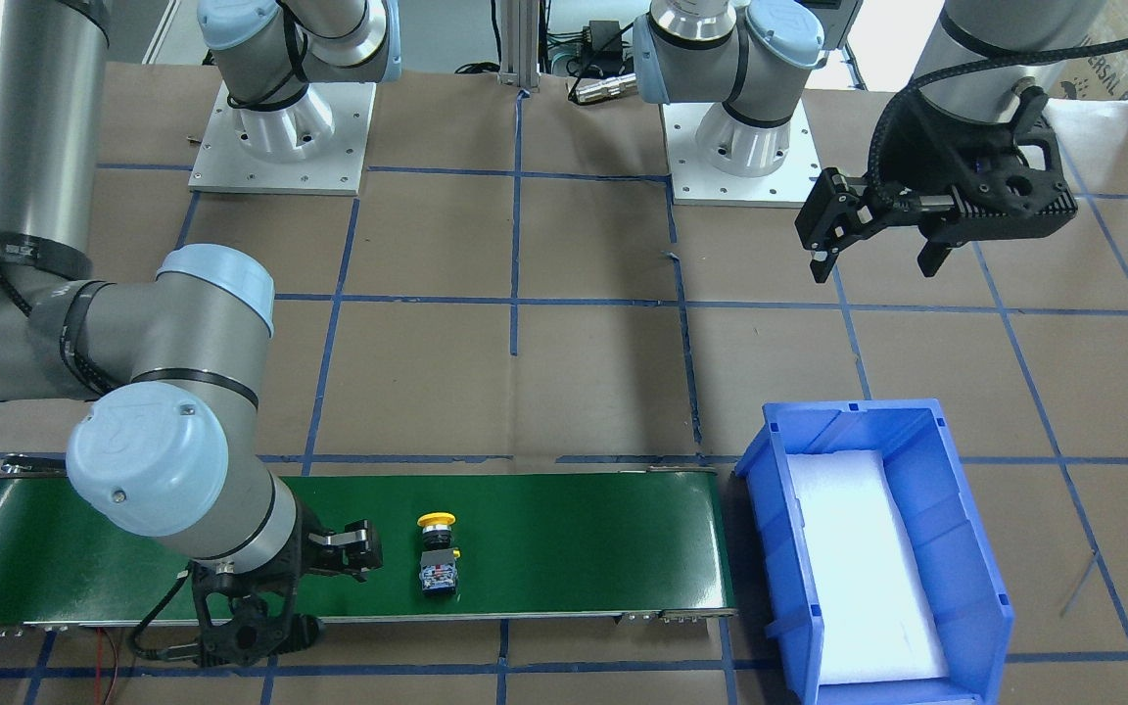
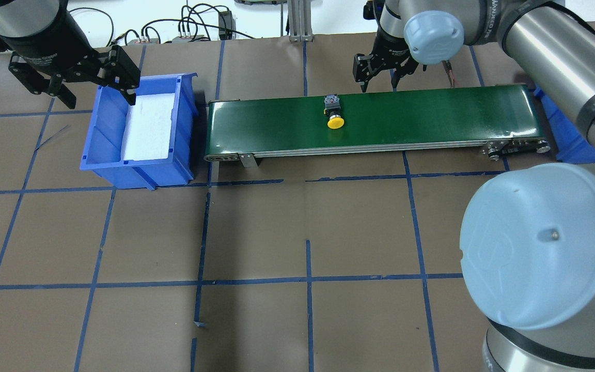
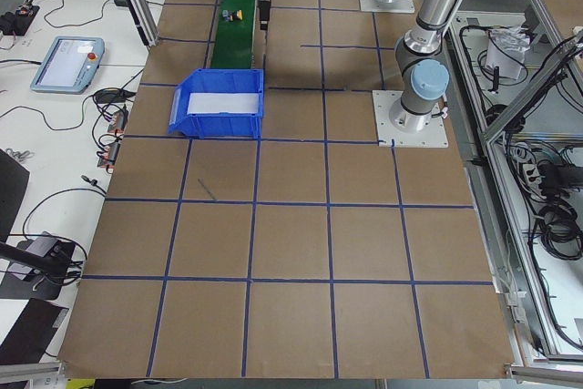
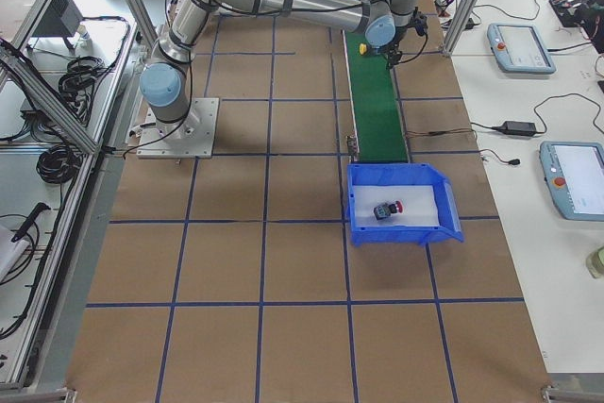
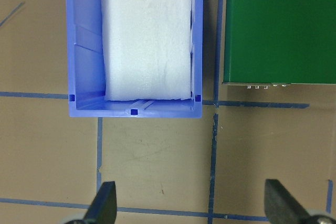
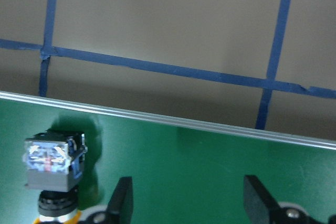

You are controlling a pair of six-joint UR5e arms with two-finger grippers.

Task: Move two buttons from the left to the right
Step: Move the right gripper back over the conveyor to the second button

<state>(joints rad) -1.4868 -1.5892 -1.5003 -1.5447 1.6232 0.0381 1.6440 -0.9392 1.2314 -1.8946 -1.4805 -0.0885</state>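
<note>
The yellow button (image 1: 437, 553) lies on its side on the green conveyor belt (image 1: 574, 529), near the middle; it also shows in the overhead view (image 2: 334, 111) and the right wrist view (image 6: 52, 174). My right gripper (image 2: 379, 83) is open and empty at the belt's far edge, a little to the right of the button; its fingers (image 6: 122, 203) hover above the belt. The red button (image 4: 387, 209) lies in the blue bin (image 4: 401, 200) at the belt's right end. My left gripper (image 1: 877, 264) is open and empty, raised beside the left blue bin (image 2: 137, 134).
The left bin holds only a white foam pad (image 5: 147, 35). Both arm bases (image 1: 280, 137) stand on the brown table with blue tape lines. The right arm's elbow (image 2: 540, 248) fills the overhead view's lower right corner.
</note>
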